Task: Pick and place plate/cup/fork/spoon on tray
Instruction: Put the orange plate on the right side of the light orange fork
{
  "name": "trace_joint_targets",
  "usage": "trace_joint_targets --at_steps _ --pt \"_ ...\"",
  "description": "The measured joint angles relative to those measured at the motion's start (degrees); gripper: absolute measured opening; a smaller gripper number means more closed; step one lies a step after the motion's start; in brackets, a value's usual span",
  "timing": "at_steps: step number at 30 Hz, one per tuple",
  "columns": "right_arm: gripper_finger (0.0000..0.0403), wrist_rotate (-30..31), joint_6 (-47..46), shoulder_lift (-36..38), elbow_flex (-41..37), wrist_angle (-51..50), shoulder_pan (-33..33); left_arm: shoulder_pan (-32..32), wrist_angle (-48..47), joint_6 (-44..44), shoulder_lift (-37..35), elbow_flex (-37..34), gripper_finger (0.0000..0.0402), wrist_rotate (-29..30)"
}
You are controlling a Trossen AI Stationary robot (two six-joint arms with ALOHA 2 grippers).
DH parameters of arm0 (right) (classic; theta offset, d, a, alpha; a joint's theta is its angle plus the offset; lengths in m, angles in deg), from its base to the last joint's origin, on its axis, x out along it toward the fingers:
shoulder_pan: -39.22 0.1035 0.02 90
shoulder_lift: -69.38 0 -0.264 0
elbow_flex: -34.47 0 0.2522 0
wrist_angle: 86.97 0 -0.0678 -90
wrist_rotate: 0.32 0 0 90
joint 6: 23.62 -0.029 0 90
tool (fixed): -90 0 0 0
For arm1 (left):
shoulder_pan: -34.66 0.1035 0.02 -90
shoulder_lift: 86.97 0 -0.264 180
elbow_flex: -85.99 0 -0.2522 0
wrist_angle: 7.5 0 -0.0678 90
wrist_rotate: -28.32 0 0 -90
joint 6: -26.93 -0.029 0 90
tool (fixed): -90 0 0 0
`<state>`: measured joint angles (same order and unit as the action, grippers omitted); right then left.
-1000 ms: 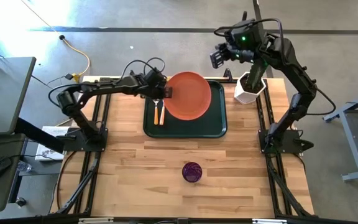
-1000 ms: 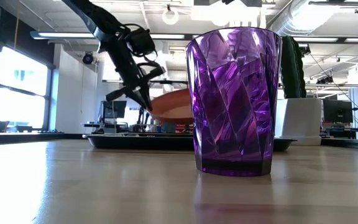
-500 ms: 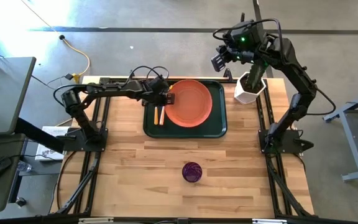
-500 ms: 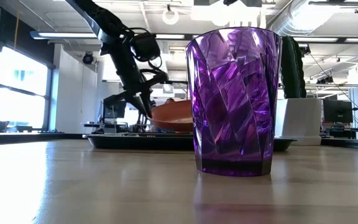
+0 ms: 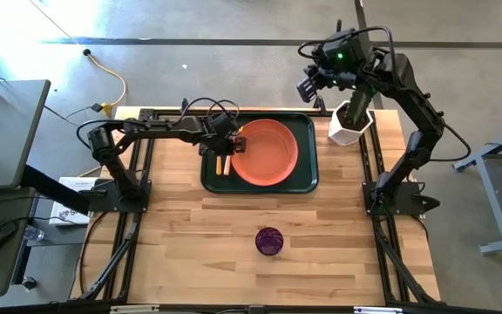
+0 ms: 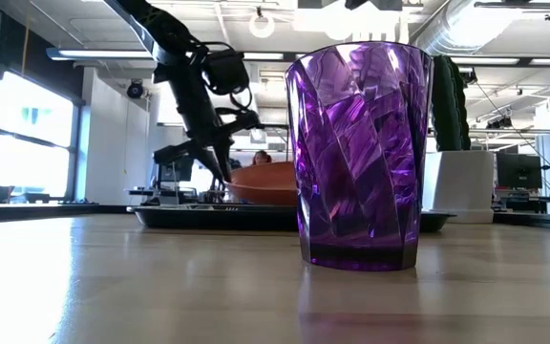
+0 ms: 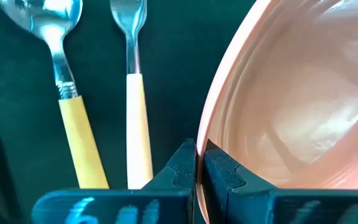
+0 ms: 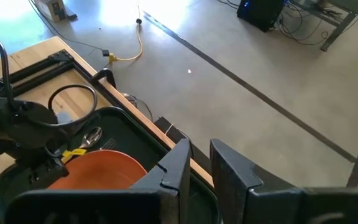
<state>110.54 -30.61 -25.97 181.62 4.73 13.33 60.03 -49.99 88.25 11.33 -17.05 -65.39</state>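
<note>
One slip risk: left gripper (image 7: 196,163) pinching plate (image 5: 264,152) rim over tray (image 5: 306,179), could knock fork (image 7: 135,99) on release; right gripper (image 8: 199,163) idle, slightly parted, empty.

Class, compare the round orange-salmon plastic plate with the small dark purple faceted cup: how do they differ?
The round orange-salmon plastic plate is wide and shallow; the small dark purple faceted cup is narrow and tall. The plate lies on the dark green tray, the cup on bare wood. The left gripper pinches the plate's rim; nothing holds the cup. Both are round.
</note>
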Motion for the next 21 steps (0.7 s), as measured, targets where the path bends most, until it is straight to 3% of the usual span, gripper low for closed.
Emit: trace_joint_targets --at_steps 21 --pt "0.0053 -0.07 -0.02 0.00 0.00 -0.77 0.00 0.11 -2.60 -0.51 1.05 -0.02 0.0001 -0.42"
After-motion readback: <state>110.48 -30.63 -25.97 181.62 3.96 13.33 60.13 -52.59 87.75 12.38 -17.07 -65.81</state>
